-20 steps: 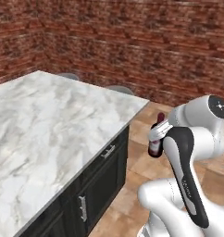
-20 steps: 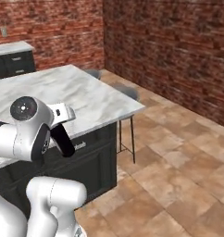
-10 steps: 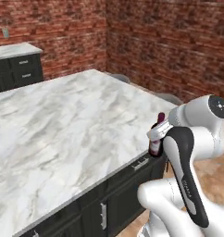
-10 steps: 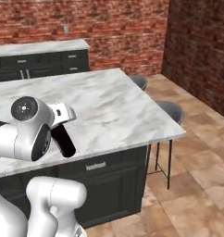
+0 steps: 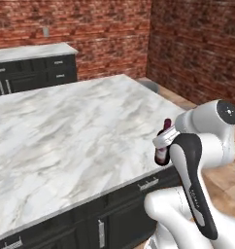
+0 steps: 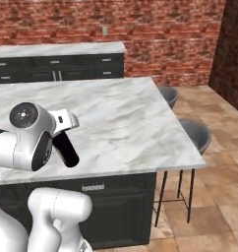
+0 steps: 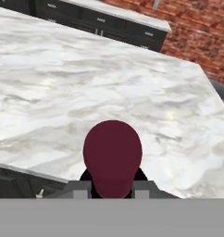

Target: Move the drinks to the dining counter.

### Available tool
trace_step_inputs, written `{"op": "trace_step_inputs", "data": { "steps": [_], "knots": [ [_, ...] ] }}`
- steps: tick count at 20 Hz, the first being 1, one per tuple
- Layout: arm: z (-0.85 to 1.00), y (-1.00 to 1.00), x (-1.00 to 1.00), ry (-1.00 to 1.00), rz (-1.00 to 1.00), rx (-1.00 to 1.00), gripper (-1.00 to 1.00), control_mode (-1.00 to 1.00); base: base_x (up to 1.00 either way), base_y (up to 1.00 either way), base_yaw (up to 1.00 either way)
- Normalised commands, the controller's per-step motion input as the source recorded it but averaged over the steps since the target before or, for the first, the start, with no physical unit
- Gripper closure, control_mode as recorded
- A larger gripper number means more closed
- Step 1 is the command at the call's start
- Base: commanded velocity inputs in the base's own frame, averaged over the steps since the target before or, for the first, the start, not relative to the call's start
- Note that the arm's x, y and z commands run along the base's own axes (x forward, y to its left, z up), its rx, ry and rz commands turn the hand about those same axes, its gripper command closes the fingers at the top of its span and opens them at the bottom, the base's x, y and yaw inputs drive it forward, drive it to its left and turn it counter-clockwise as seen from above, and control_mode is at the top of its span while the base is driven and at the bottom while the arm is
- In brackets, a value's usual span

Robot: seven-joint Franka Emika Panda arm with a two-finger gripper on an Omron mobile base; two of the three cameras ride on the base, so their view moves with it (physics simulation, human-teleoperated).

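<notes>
Close against the arm, the gripper (image 7: 112, 192) is clamping the wine bottle (image 5: 162, 148), its jaws pressing both sides below the rounded dark-red cap. Dark glass and a reddish label are showing as the bottle is hanging at the near edge of the marble tabletop (image 5: 66, 141). Beyond, two grey stools (image 6: 195, 135) are standing, then a back counter (image 6: 57, 49) along the brick wall.
</notes>
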Motion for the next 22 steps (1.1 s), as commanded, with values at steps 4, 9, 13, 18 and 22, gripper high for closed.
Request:
{"op": "trace_step_inputs", "data": {
  "steps": [4, 9, 13, 18, 22],
  "knots": [
    [0.00, 0.00, 0.00, 0.00, 0.00, 0.00, 1.00, 1.00, 0.44, -0.56, 0.23],
    [0.00, 0.00, 0.00, 0.00, 0.00, 0.00, 1.00, 1.00, 0.76, -0.26, 0.16],
    [0.00, 0.00, 0.00, 0.00, 0.00, 0.00, 1.00, 1.00, 0.57, -0.06, 0.09],
    [-0.07, -0.17, 0.14, -0.01, 0.05, 0.00, 1.00, -1.00, 0.00, 0.00, 0.00],
    [-0.17, -0.33, 0.02, -0.01, 0.09, 0.00, 1.00, -1.00, 0.00, 0.00, 0.00]
  ]
}}
